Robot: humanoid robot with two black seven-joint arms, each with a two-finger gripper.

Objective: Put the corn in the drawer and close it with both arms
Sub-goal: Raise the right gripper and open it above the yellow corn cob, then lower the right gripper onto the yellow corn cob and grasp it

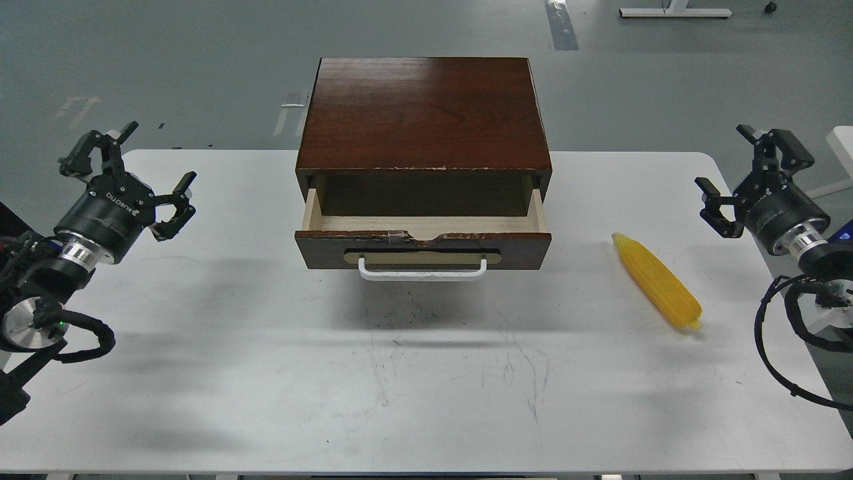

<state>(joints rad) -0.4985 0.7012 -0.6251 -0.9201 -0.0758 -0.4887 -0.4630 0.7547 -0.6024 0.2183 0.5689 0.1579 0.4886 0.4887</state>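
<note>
The corn (pixel 657 281) is a yellow cob lying on the white table (pixel 426 373), right of the drawer, with its tapered tip toward the drawer. The drawer (pixel 424 249) is pulled open from the dark brown wooden cabinet (pixel 424 113); its pale wood inside shows empty. Its white bar handle (pixel 422 269) faces me. My left gripper (pixel 126 163) is open and empty at the table's far left, well clear of the drawer. My right gripper (pixel 746 167) is open and empty at the far right, above and right of the corn.
The cabinet stands at the back middle of the table. Grey floor lies beyond the table's back edge. A white frame (pixel 674 12) stands on the floor at the top right.
</note>
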